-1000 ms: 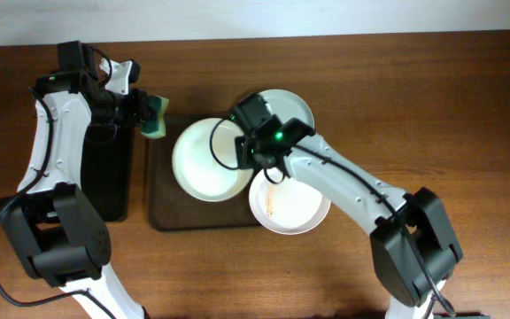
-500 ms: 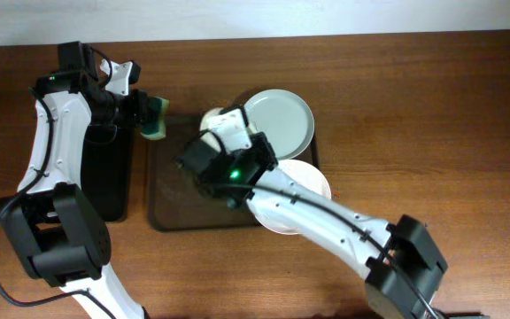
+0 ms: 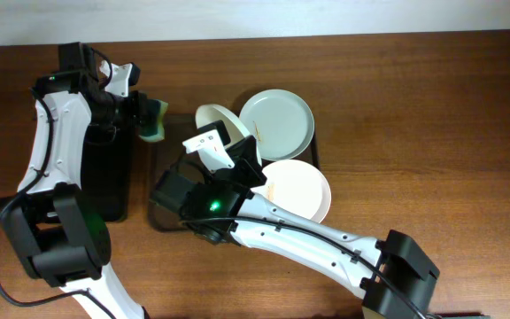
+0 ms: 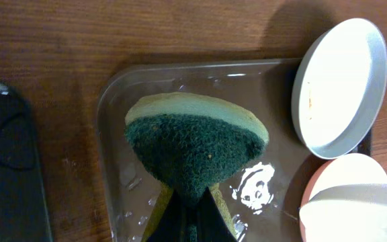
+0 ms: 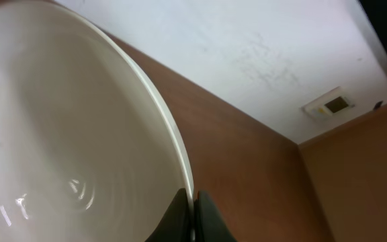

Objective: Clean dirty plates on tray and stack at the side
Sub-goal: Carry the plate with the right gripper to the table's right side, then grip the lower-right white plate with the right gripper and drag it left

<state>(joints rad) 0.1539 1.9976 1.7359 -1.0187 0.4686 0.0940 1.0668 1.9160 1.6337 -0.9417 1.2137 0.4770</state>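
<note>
Plates sit in three places. The tilted plate (image 3: 213, 117) hangs above the tray (image 3: 165, 159), its rim pinched between the nearly closed jaws of the right tool (image 5: 195, 207); that arm hides its lower part and much of the tray. A far plate (image 3: 277, 124) and a smeared plate (image 3: 301, 190) overhang the tray's right edge. The left tool (image 4: 187, 210) is clamped on a green sponge (image 4: 193, 144) over the tray's far-left corner.

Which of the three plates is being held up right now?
The tilted plate, pinched at its rim by the right gripper; the back plate and the smeared plate lie flat.
</note>
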